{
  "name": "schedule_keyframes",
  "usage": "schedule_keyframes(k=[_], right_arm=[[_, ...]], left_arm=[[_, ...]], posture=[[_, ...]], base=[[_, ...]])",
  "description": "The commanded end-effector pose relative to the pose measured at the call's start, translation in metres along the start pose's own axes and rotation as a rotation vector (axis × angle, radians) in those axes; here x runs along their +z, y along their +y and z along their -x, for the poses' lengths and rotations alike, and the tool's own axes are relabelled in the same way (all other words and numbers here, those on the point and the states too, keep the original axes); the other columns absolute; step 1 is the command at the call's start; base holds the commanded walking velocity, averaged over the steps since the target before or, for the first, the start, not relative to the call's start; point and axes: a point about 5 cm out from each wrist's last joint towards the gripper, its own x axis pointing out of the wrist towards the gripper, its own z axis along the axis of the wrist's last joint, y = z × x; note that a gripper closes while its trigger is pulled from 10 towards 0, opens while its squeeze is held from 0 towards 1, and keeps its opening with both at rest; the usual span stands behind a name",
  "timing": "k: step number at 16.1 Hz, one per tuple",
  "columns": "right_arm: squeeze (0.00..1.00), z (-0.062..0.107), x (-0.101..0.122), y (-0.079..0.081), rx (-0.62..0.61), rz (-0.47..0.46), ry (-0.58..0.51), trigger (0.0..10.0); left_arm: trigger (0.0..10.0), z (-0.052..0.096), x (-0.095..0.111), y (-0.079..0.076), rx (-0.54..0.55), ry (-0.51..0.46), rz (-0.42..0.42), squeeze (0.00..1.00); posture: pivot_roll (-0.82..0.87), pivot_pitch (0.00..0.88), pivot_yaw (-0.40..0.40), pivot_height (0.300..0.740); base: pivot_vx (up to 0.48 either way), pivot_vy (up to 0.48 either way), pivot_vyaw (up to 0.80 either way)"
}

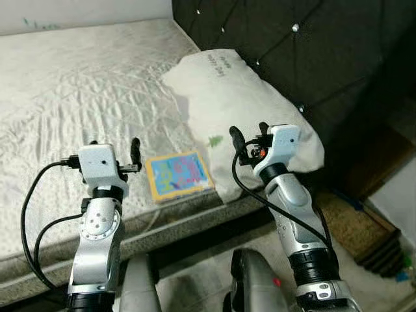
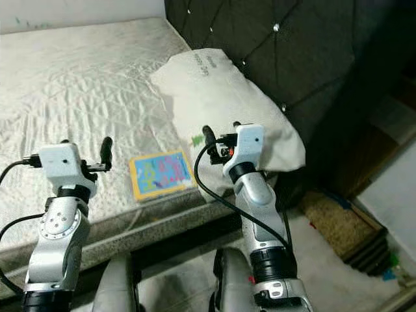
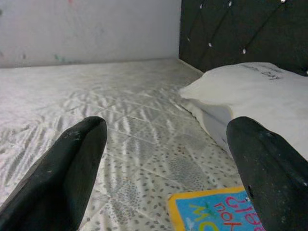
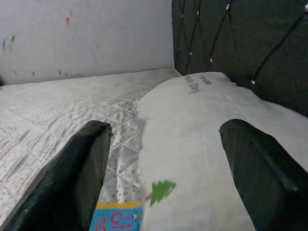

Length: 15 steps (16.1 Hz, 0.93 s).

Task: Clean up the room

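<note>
Blue-and-yellow book (image 1: 179, 175) on mattress (image 1: 71, 104) between left hand (image 1: 114, 151) and right hand (image 1: 247, 138), fingers apart.

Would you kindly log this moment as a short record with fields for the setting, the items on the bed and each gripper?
setting: bare mattress against a dark tufted headboard
pillow: white, lying by the headboard
book: colourful, flat near the mattress edge, beside the pillow
left gripper: open, raised over the mattress, left of the book
right gripper: open, raised over the pillow
</note>
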Motion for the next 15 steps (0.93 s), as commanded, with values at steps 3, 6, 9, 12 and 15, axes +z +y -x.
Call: schedule_keyframes(k=[3,6,9,12,15], right_arm=[[0.0,-0.0043,0.0089,-0.0018,-0.005,0.001,-0.029,10.0],[0.0,-0.0049,0.008,0.0019,0.001,-0.004,-0.03,10.0],[0.0,-0.0049,0.0074,-0.001,0.002,0.004,-0.028,10.0],[0.0,-0.0062,0.0079,-0.0027,-0.001,0.011,-0.031,10.0],[0.0,-0.0053,0.0058,-0.0058,-0.023,0.027,-0.02,10.0]], left_arm=[[10.0,-0.0026,-0.0016,0.0007,0.003,0.02,-0.038,0.0],[10.0,-0.0061,-0.0007,0.0015,0.01,0.021,-0.048,0.0],[10.0,-0.0068,-0.001,-0.0012,-0.002,0.037,-0.011,0.0],[10.0,-0.0081,-0.0007,-0.0018,-0.005,0.033,-0.014,0.0],[10.0,-0.0093,-0.0008,-0.004,-0.02,0.036,0.0,0.0]], posture=[[0.04,0.0,-0.03,0.704],[0.04,0.0,-0.029,0.733],[0.05,0.0,-0.028,0.74],[0.05,0.0,-0.028,0.74],[0.05,0.0,-0.031,0.74]], base=[[0.0,0.0,0.0],[0.0,0.0,0.0],[0.0,0.0,0.0],[0.0,0.0,0.0],[0.0,0.0,0.0]])
